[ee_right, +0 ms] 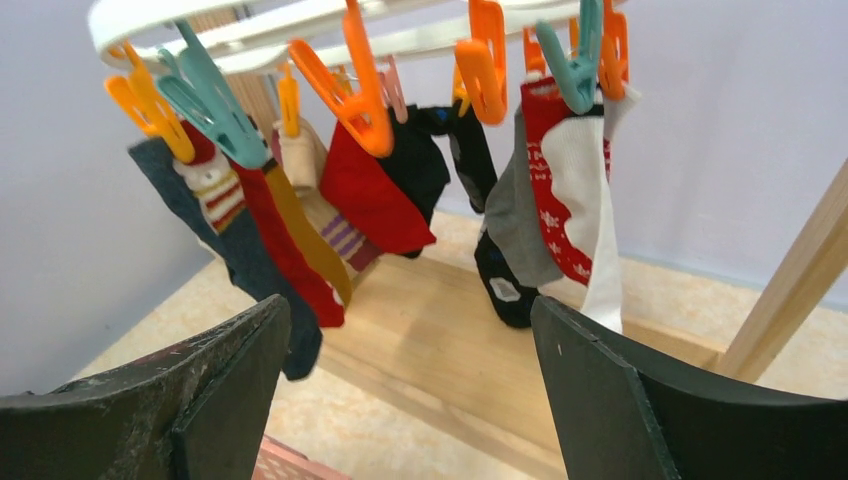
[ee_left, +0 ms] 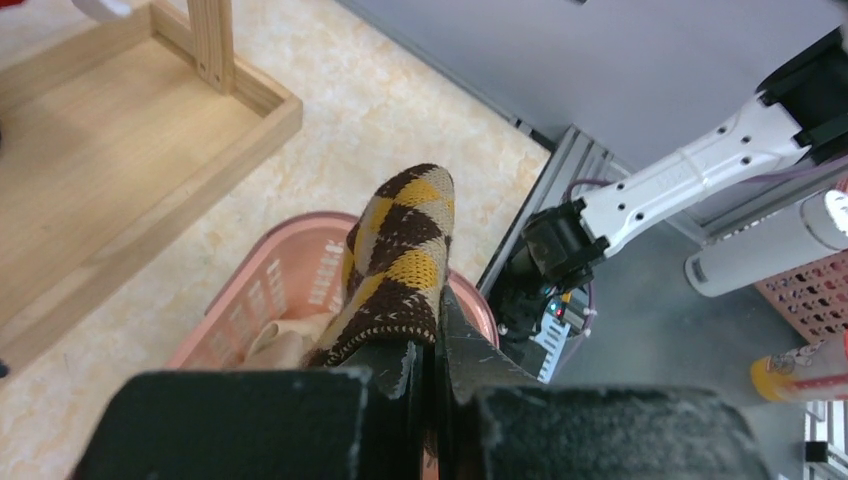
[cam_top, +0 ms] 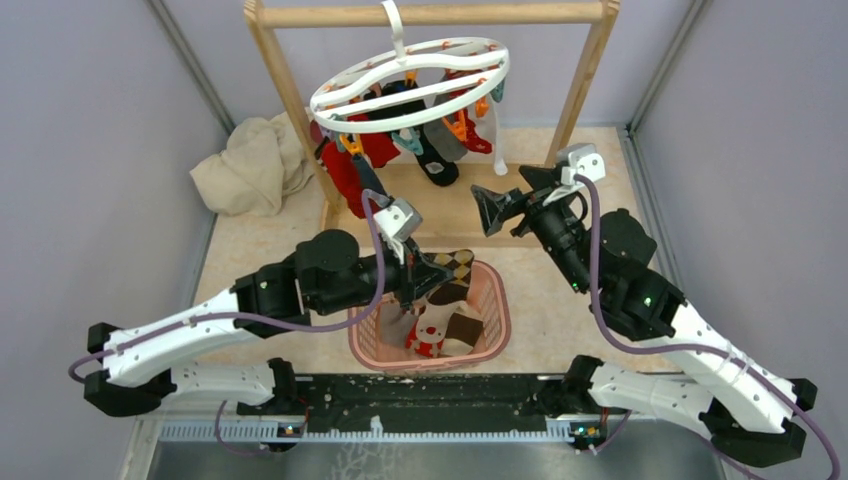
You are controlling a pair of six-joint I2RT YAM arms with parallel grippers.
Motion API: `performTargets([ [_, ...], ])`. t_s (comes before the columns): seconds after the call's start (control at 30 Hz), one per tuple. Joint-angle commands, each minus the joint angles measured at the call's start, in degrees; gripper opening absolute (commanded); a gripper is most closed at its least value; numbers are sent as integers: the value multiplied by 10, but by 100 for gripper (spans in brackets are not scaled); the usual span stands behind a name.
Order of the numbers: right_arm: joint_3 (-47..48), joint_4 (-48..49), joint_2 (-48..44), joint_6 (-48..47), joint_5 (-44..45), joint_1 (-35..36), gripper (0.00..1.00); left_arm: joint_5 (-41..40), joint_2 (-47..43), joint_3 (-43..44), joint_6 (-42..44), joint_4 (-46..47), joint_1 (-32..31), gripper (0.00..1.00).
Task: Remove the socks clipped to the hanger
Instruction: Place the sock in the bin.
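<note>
Softness governs the handling: the small knit socks (ee_right: 375, 200), red, black, grey, white and mustard, look light, limp and stretchy, with nothing fragile about them. Each dangles from an orange or teal plastic clip (ee_right: 365, 110) on the white round plastic hanger (ee_right: 150, 20), just ahead of and above the right gripper (ee_right: 410, 330), whose fingers stand wide apart with nothing between them. A hold high on a sock, close under its clip, should pull it free with little stretch. A grip at the toe would likely only lengthen the fabric and swing the ring.

The left gripper (ee_left: 437, 335) is clamped on one end of a brown-and-mustard argyle sock (ee_left: 400, 250), with the pink slotted plastic basket (ee_left: 290, 240) right below it. Under the right gripper's reach lies the base of the pale wooden rail frame (ee_right: 450, 350). The beige marbled tabletop (ee_left: 400, 90) spreads around both grippers, grey walls close it in, and a crumpled beige cloth (cam_top: 250, 165) sits well off beyond the left gripper.
</note>
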Motion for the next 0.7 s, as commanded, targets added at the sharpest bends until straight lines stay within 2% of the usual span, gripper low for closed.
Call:
performTargets([
  [0.0, -7, -9, -18, 13, 20, 3, 91, 18, 22, -31, -18, 27, -2, 0],
  [0.37, -32, -26, -34, 28, 27, 3, 91, 29, 58, -121, -53, 56, -2, 0],
  [0.53, -45, -29, -35, 37, 23, 3, 91, 34, 77, -161, -58, 78, -1, 19],
  [0.67, -53, -30, -34, 42, 21, 3, 91, 20, 94, -189, -65, 90, -1, 42],
])
